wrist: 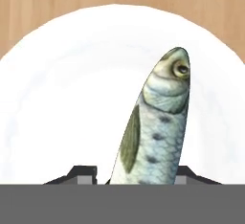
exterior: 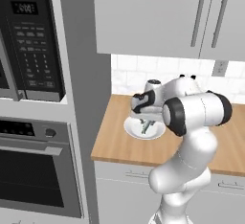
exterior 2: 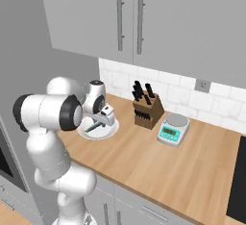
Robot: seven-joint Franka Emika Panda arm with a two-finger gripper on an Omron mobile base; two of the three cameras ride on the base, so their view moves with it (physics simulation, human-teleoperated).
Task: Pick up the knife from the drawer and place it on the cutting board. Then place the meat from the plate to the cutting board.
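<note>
My claw (exterior: 145, 126) is down over the plate (exterior: 129, 128), which sits on the wooden counter (exterior: 115, 144) near its left end, toward the front edge and well left of the knife block (exterior 2: 147, 109) and the kitchen scale (exterior 2: 173, 130). The meat (wrist: 155, 127) lies on that plate, and from my hand's own camera it runs up between my two fingertips (wrist: 85, 173), one dark tip showing on each side of its mid-body. My fingers are partly open and bracket the meat; whether the pads already press its flanks I cannot tell, so I cannot claim a hold yet.

The step in hand, as I judge it, is taking the meat off the plate for the cutting board. To do it well I should close squarely across the narrow body, not across its length, and keep the tips low enough to catch the thick part without scraping the plate. The piece looks slick and tapered, so a grip near the tail could slide off; a grip nearer the middle would serve better. I should lift straight up before swinging, so the plate does not get dragged toward the counter's edge.

The meat itself is a small slim fish: pale grey-blue scaled sides with dark spots, an olive fin along one flank, a greenish head and a round yellowish eye pointing away from my hand.
</note>
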